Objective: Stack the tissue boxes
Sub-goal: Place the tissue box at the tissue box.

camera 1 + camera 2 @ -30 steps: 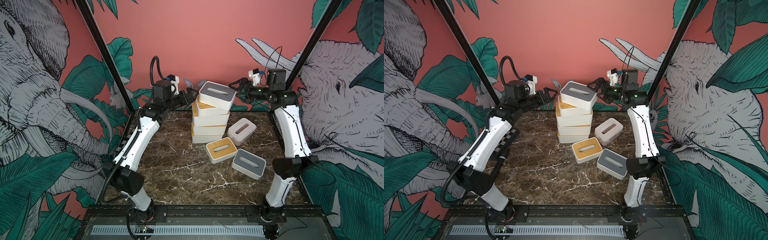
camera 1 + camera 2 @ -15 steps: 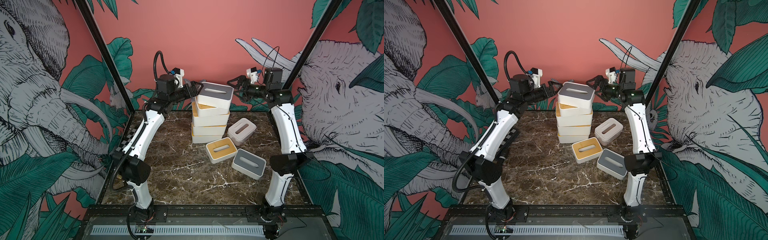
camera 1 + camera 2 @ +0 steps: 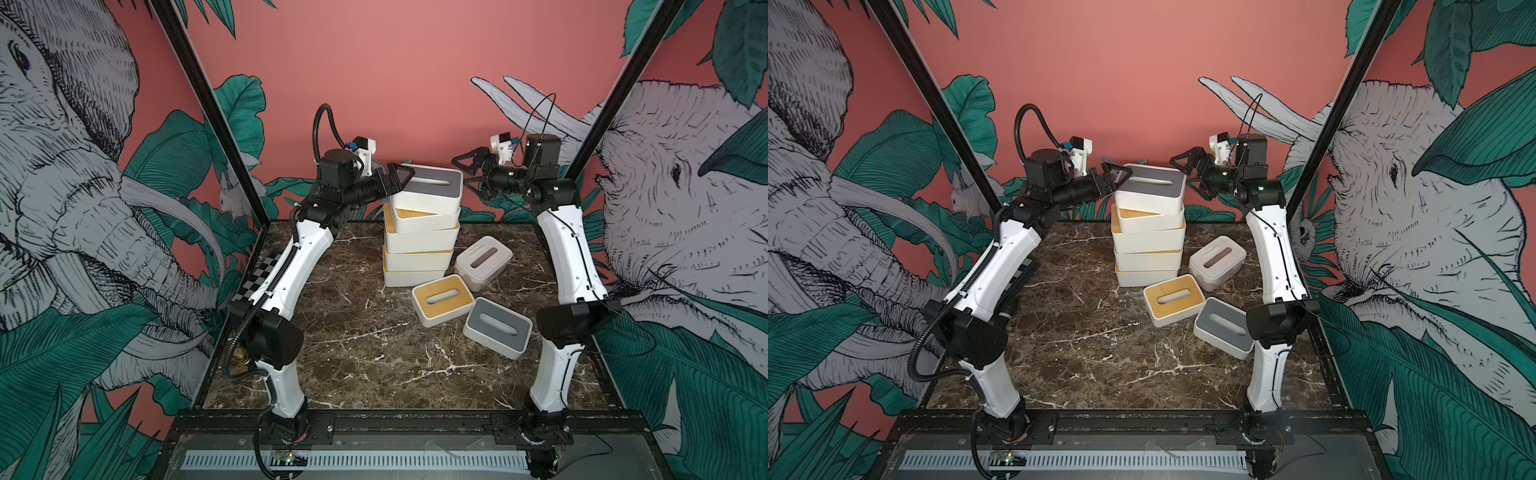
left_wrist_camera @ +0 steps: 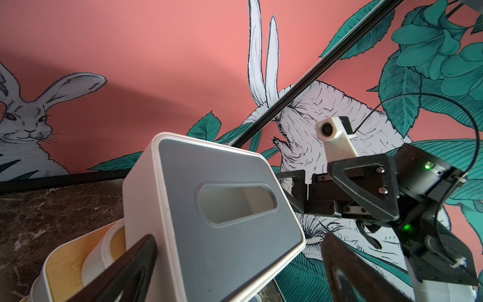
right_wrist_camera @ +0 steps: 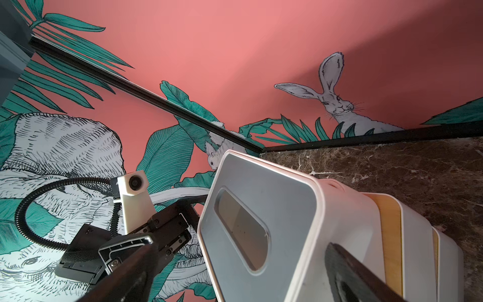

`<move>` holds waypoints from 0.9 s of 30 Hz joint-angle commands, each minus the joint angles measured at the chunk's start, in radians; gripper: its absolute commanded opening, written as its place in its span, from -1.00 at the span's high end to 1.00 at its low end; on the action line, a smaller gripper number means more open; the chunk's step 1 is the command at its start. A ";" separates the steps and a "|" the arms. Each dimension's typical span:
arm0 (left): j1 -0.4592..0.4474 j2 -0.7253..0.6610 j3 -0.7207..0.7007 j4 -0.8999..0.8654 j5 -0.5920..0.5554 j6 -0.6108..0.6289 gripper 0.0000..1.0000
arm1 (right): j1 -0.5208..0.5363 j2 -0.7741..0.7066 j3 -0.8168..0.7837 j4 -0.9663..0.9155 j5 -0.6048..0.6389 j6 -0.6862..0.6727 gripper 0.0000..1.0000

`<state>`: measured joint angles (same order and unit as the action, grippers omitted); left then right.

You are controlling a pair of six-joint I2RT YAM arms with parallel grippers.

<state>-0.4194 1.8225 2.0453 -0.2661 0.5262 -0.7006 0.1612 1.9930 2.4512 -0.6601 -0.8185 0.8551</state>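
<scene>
Squared up the grey-lidded tissue box (image 3: 430, 189), tilted a second ago, now nearly level as fifth on the stack (image 3: 415, 253). Flanking it with left gripper (image 3: 402, 179) and right gripper (image 3: 465, 172), both spread wide, maybe grazing. Leaves three loose boxes (image 3: 442, 299).

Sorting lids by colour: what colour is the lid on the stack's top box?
Grey lid, seen best in the left wrist view.

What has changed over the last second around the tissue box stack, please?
The left gripper rose and swung in to the top grey-lidded box, which went from tilted to nearly level on the stack. The right gripper barely shifted. Both stayed open; nothing was grasped or released. The lower stack and the three loose boxes did not move.
</scene>
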 commanded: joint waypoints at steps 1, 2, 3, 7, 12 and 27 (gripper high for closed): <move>-0.020 -0.022 0.010 0.035 0.024 -0.011 -0.99 | 0.011 0.009 0.029 0.068 -0.022 0.015 -0.99; -0.022 -0.028 0.003 0.033 0.023 -0.009 -0.99 | 0.010 0.011 0.030 0.070 -0.023 0.019 -0.98; -0.024 -0.037 -0.009 0.033 0.022 -0.010 -0.99 | 0.011 0.013 0.033 0.074 -0.026 0.023 -0.99; -0.028 -0.061 -0.050 0.043 0.021 -0.018 -0.99 | 0.011 0.021 0.048 0.078 -0.031 0.033 -0.98; -0.044 -0.077 -0.068 0.055 0.027 -0.028 -0.99 | 0.014 0.021 0.048 0.089 -0.032 0.045 -0.99; -0.069 -0.140 -0.123 0.061 -0.008 -0.027 -0.99 | 0.046 0.019 0.055 0.101 -0.037 0.056 -0.98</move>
<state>-0.4641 1.7302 1.9289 -0.2474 0.4862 -0.7227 0.1688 2.0098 2.4699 -0.6239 -0.7963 0.8925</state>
